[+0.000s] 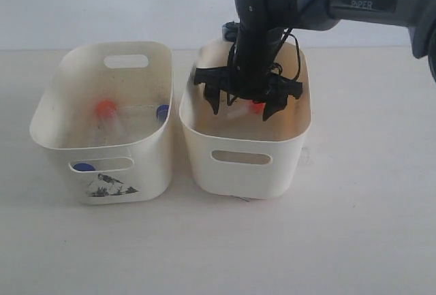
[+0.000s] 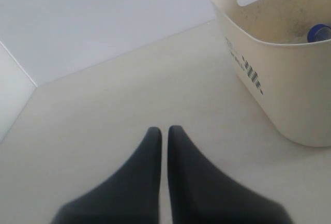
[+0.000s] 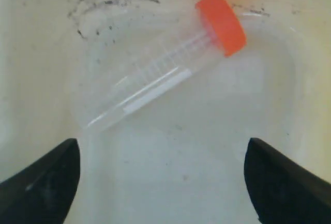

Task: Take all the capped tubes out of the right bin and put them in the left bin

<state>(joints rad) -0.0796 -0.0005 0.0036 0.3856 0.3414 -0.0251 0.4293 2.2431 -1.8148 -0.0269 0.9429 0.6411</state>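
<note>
Nearest you is the left bin [image 1: 102, 152], with its torn dark sticker [image 1: 109, 186] under the near handle slot. Through that slot you can see a blue cap [image 1: 84, 167] low against the near wall. Farther in, on the same bin's floor, an orange-capped tube [image 1: 105, 110] lies toward the left. A second blue cap [image 1: 162, 111] sits by the right wall. That puts three of the capped tubes in the left bin.

Just beside it on the right stands the right bin [image 1: 238, 172]. A lone orange tube [image 1: 256, 107] lies on its floor toward the far side. Your right gripper [image 1: 243, 113] hangs inside this bin directly over that tube. Its jaws are spread wide and hold nothing. In the right wrist view the lone orange tube [image 3: 160, 79] lies flat and slantwise on the stained floor, clear of both fingertips [image 3: 46, 182].

Your left gripper [image 2: 164, 130] is outside the exterior view, so you cannot place it near or far. Its own wrist view shows the jaws pressed together with nothing between them, over the bare table [image 2: 103, 105].
</note>
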